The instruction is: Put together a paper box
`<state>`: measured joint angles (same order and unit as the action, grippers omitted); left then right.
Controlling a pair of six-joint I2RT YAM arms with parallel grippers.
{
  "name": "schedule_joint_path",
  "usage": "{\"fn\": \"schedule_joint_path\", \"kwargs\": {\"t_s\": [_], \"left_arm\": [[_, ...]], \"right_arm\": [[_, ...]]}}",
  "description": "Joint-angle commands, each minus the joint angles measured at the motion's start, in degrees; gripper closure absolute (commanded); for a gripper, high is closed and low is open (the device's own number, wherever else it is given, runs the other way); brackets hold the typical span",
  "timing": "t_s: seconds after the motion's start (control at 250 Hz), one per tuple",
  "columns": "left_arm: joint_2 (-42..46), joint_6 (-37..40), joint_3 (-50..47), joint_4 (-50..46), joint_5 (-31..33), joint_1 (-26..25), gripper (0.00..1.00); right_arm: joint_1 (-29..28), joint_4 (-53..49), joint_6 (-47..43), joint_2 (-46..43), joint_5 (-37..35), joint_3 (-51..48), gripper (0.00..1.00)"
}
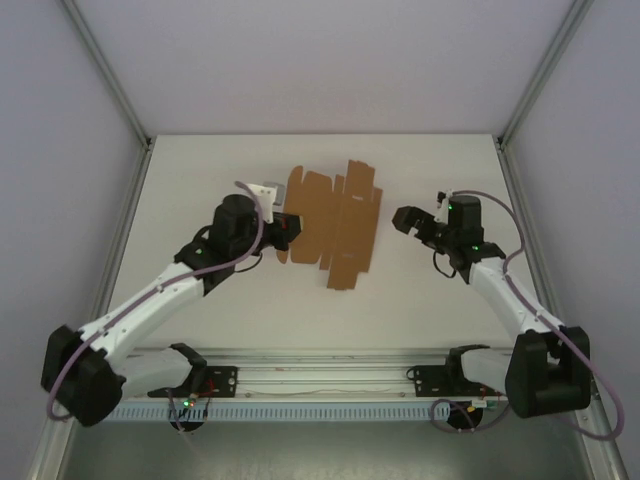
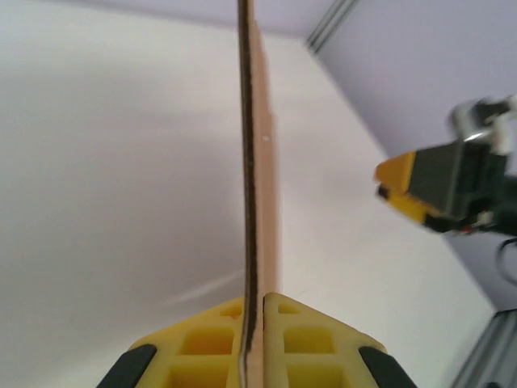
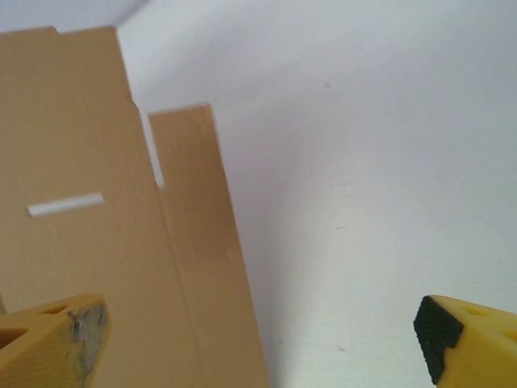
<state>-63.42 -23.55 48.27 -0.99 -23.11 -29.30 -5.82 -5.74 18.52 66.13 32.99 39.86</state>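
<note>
Now, a white table [image 1: 420,300] between pale walls [image 1: 330,60].
My left gripper [image 1: 287,228] pinches the flat paper box [image 1: 335,215] by its edge; my right gripper [image 1: 405,218] gapes nearby.

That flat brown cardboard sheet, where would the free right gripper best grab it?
Probably its right edge, approached from the right. The paper box is a thin flat sheet, pinchable only at a rim; the left gripper is shut on its left edge, and the open right gripper faces the opposite one.

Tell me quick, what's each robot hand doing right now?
Left gripper: closed, pinching the paper box by its edge.
Right gripper: open, holding nothing.
</note>
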Motion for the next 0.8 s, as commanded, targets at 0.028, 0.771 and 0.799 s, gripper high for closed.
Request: {"fn": "schedule_joint_path", "kwargs": {"t_s": [0.028, 0.771, 0.799], "left_arm": [[6.4, -4.1, -2.9, 11.1, -6.8, 1.8, 0.99], [18.6, -12.4, -9.5, 17.5, -13.3, 2.2, 1.00], [18.8, -12.2, -9.6, 17.1, -13.0, 2.2, 1.00]], "right_arm": [[0.3, 6.6, -4.4, -3.1, 17.7, -2.0, 0.03], [1.6, 11.7, -10.2, -6.5, 36.5, 2.5, 0.40], [1.6, 11.4, -10.3, -6.6, 36.7, 2.7, 0.44]]}}
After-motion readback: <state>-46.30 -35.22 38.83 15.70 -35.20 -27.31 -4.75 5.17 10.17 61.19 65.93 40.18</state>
